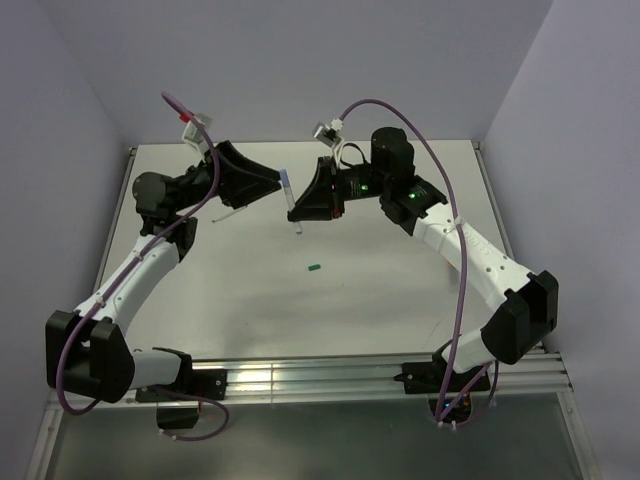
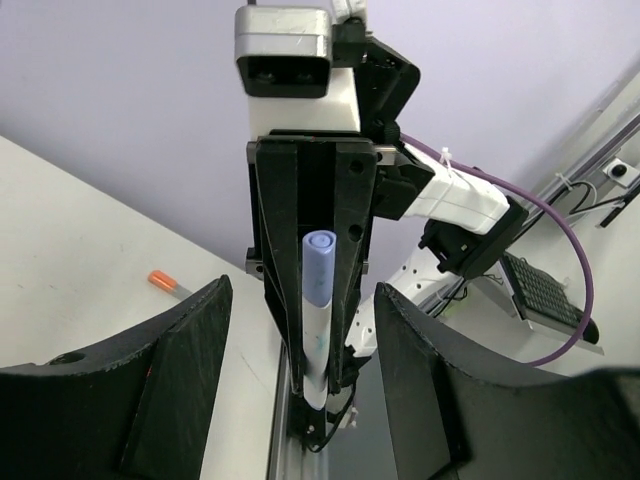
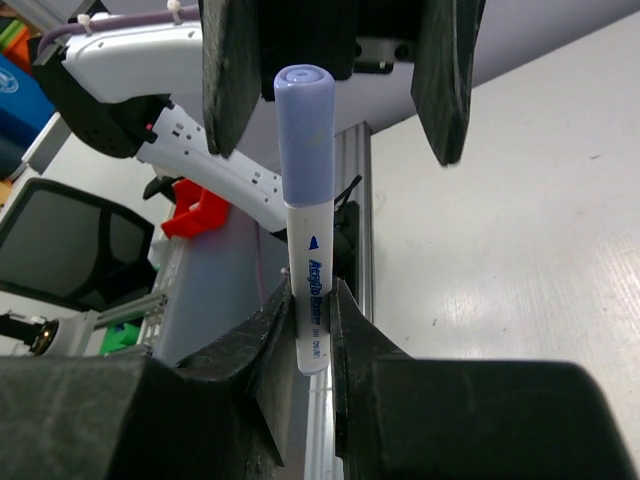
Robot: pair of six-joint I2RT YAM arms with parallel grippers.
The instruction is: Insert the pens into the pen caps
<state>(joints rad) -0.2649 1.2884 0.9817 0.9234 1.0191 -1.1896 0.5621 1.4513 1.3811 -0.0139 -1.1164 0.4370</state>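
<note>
Blue at the tip: pinches pen [image 3: 310, 260] low on the barrel in right gripper [image 3: 312, 310], clenched, leaving cap [image 3: 305, 120] end free above table [image 1: 400, 290]. Spreads left gripper [image 1: 262, 184] wide just beside cap, grasping nothing, likely to press it home. Leaves green cap [image 1: 314, 267] loose on table

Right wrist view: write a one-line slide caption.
Right gripper clamps a white pen, blue cap on its tip, facing the open left gripper.

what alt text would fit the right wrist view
The right gripper clamps a white pen, its blue cap on the far end. Facing it, the left gripper is open, a finger showing either side of the cap.
</note>
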